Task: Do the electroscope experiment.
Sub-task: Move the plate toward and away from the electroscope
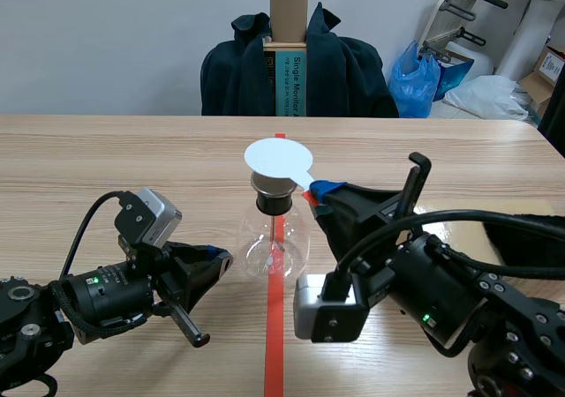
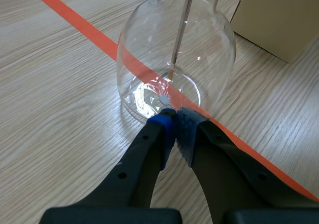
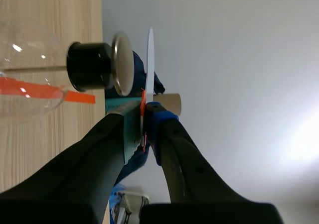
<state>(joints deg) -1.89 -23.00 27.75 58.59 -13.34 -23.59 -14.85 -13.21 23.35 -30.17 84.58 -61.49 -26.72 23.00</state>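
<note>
Half the experiment, by my judgement, is in hand. The right gripper [image 1: 325, 190] is clenched on the tab of a white disc [image 1: 278, 161] and holds it flat just above the metal cap [image 1: 272, 183] of the electroscope [image 1: 274, 238]. The right wrist view shows a thin gap, so they do not touch. The electroscope stands mid-table on the orange-red tape line. The left gripper [image 1: 221, 258] sits at its 9 o'clock, fingers pressed together on nothing, tips touching or nearly touching the glass base.

What seems left is bringing the disc to the cap and watching the leaf at the foot of the rod [image 2: 180, 35] — whether it stands spread I cannot tell.

Counted — one electroscope, one black stopper [image 1: 273, 201], one cap, one rod, one white disc, two grippers, and one cardboard box [image 2: 279, 15] around the electroscope's 3 o'clock.
</note>
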